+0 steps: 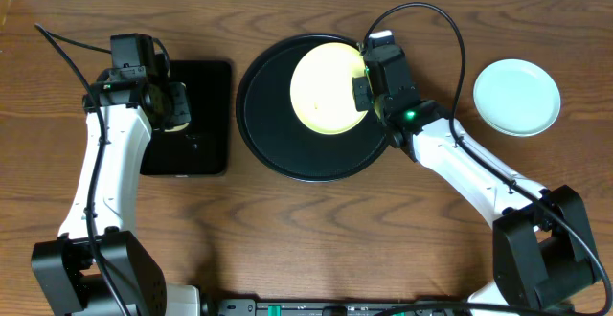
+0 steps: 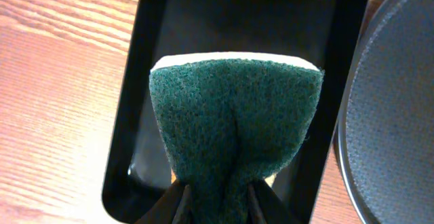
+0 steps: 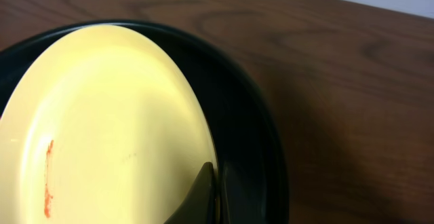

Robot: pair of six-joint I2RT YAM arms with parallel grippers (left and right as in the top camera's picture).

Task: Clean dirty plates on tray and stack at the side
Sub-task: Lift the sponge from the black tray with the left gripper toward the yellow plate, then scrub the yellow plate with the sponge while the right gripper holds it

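A pale yellow plate [image 1: 326, 88] sits over the back right of the round black tray [image 1: 263, 139]. My right gripper [image 1: 362, 91] is shut on the plate's right rim. In the right wrist view the yellow plate [image 3: 108, 129] carries an orange-red smear [image 3: 48, 176], and the gripper [image 3: 215, 198] pinches its edge above the tray's rim [image 3: 268, 142]. A pale mint-blue plate [image 1: 517, 97] lies on the table at the far right. My left gripper [image 1: 177, 110] is shut on a green scouring sponge [image 2: 234, 122], squeezed between the fingers [image 2: 217, 207].
A black rectangular tray [image 1: 196, 148] lies left of the round one, directly under the sponge; its wall [image 2: 132, 88] shows in the left wrist view. Bare wooden table surrounds both trays. Cables arc over the table behind each arm.
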